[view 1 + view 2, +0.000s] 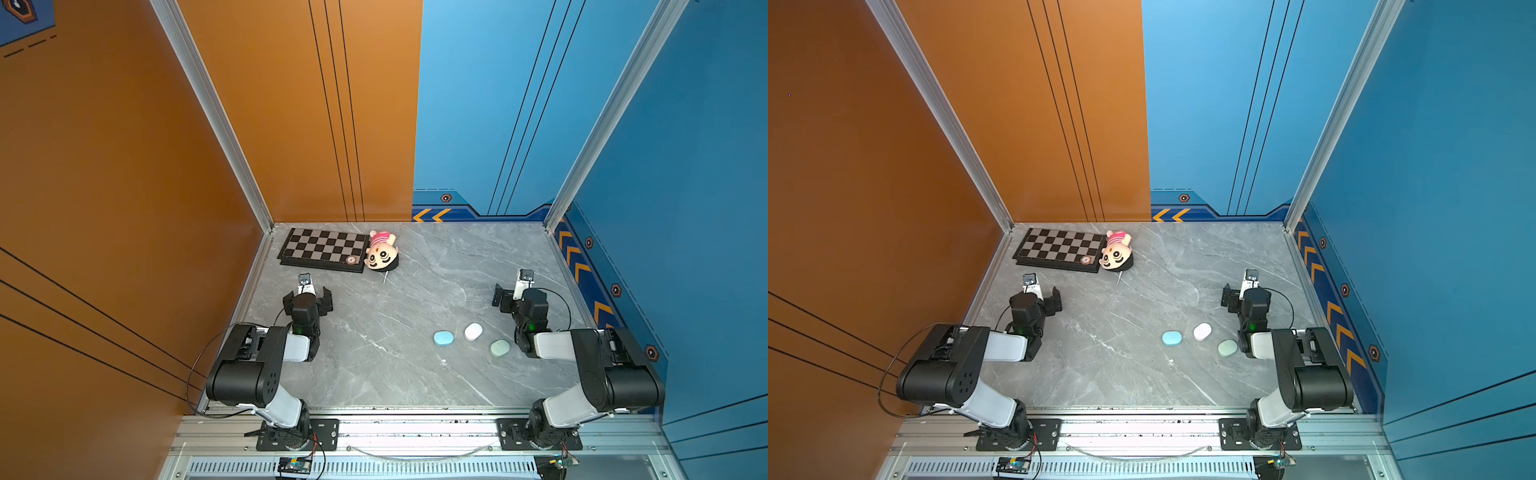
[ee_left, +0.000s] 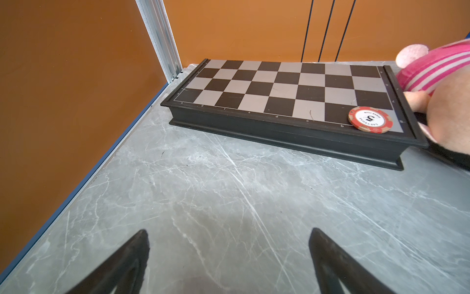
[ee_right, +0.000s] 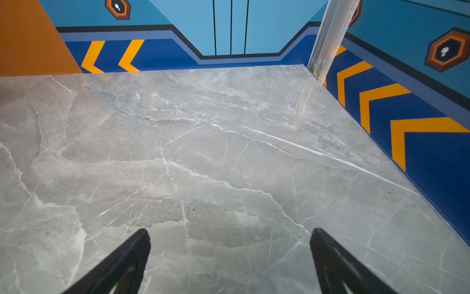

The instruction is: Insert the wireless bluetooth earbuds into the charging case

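The left gripper point(image 2: 229, 231) has its fingers spread wide with nothing between them, only the bare marble tabletop point(image 2: 203, 178) below. Ahead of the tips, open stone runs to the near edge of the chessboard point(image 2: 279, 86). A poker chip point(image 2: 370, 119) sits on the board's near corner, and a plush doll point(image 2: 445, 101) presses against that end. On the outer side the table edge meets the orange wall point(image 2: 63, 101).

The right gripper point(image 3: 230, 230) is just as wide and empty. Bare marble stretches ahead of its tips to the far edge and the corner post point(image 3: 330, 33), with the chevron wall point(image 3: 419, 127) closing the outer side. Behind those fingers, inward of the arm, three closed charging cases lie apart: the white case point(image 1: 473, 331), the blue case point(image 1: 443, 338), and the mint case point(image 1: 500, 348) just beside the arm. Further back, a white speck point(image 1: 444, 361) may be an earbud, but it is too small to tell
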You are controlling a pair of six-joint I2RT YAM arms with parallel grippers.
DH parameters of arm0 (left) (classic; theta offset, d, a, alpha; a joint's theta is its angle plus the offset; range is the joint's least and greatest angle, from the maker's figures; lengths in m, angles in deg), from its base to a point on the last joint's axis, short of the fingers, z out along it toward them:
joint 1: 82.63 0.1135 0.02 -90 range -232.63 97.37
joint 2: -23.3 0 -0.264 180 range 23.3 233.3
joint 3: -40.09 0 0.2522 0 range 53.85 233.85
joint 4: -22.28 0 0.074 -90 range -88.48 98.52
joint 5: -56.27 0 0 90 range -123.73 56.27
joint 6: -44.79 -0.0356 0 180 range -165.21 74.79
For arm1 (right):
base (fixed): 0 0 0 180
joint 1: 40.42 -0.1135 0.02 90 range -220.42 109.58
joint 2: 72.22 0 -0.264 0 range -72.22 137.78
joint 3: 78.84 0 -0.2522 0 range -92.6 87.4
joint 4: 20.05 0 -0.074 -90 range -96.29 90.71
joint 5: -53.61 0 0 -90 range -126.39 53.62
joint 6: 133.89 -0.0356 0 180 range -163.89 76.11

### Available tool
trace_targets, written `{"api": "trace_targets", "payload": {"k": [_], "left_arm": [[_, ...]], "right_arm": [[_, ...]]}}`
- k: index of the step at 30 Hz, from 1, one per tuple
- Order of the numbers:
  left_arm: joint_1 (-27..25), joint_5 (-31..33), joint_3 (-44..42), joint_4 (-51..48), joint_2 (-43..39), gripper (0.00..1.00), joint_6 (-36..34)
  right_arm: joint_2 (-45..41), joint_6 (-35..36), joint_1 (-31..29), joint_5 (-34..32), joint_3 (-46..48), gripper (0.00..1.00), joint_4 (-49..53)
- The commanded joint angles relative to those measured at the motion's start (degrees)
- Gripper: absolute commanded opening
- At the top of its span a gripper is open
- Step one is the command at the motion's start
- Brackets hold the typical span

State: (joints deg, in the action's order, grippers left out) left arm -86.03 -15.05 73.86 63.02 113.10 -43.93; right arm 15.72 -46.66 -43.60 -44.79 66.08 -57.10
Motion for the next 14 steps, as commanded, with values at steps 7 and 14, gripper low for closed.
{"api": "trace_targets", "payload": {"k": [7,14], "left_arm": [[-0.2,1.0,0.5,0.7,-0.3,0.98,0.0],[-0.2,0.9,0.5,0.7,-0.2,0.98,0.0]], "right_arm": [[0.7,-0.8,1.7,1.3,-0.6,1.0,-0.1],[0.6,-0.4,1.1,0.6,-0.4,1.0,-0.3]]}}
